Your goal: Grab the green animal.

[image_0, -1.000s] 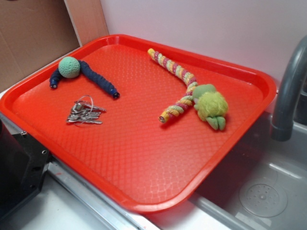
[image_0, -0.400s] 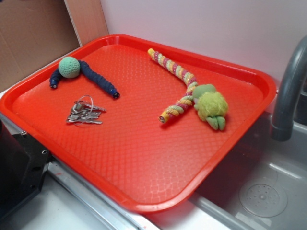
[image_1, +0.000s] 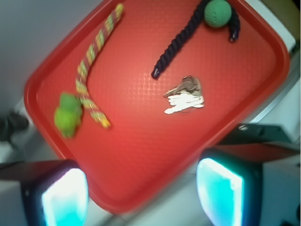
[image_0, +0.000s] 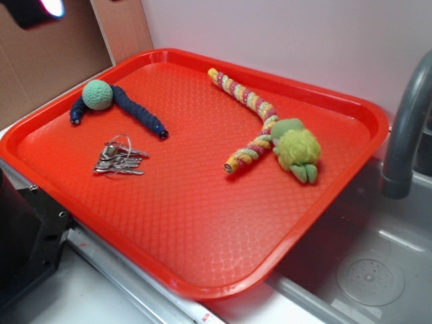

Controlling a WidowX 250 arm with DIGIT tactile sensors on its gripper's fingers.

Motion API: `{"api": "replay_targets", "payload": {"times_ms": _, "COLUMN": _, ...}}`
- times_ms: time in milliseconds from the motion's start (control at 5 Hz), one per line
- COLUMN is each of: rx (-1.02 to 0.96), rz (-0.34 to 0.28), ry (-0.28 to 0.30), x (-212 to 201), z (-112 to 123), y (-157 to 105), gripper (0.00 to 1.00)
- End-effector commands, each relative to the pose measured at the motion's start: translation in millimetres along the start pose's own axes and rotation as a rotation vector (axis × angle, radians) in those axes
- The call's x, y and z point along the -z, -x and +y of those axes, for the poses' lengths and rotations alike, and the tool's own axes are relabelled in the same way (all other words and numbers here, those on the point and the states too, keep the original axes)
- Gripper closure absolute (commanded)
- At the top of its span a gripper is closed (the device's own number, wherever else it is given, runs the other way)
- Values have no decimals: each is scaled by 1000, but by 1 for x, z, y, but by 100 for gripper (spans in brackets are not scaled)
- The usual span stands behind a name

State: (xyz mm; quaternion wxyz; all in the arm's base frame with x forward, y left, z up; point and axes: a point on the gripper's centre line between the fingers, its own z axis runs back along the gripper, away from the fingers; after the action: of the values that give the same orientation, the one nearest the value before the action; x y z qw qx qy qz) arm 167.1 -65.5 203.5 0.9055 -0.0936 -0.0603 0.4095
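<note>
Scanning the exterior view from left: a dark piece of the arm [image_0: 34, 10] with a bright spot shows at the top left corner, high above the tray [image_0: 202, 223] and clear of everything on it. Red tray, textured floor, raised rim, set at an angle beside a sink [image_0: 371, 270].

Far left on the tray: teal ball [image_0: 98, 94] sitting on a dark blue rope [image_0: 138, 113] that curves out to either side of it. Just in front of that, a bunch of keys [image_0: 120, 158], lying flat, apart from the rope.

Centre to right: striped rope [image_0: 251, 118], yellow, pink and green, running from the back rim forward and bending near its lower end. Green animal [image_0: 297, 150] lies against that bend, touching the rope, on the right part of the tray near the rim. Shaggy body, pale feet pointing toward the front.

Right edge: grey faucet [image_0: 408, 128] rising over the sink.

Wrist view, looking down from well above: gripper [image_1: 141, 193] spread wide, two fingers [image_1: 63, 197] glowing cyan at the bottom corners, nothing between them. Green animal [image_1: 68, 115] is at the left of this view, blurred, far from the fingers. Keys [image_1: 185, 96] sit nearer the centre.
</note>
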Motion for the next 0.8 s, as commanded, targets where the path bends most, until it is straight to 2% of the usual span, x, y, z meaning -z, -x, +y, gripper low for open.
{"api": "replay_targets", "payload": {"times_ms": 0, "rx": -219, "rz": -62, "ry": 75, "x": 22, "z": -40, "y": -9, "gripper": 0}}
{"api": "replay_targets", "payload": {"times_ms": 200, "rx": -329, "rz": -81, "ry": 51, "x": 51, "z": -65, "y": -14, "gripper": 0}}
{"api": "replay_targets", "payload": {"times_ms": 600, "rx": -382, "rz": -81, "ry": 75, "x": 106, "z": -105, "y": -28, "gripper": 0}}
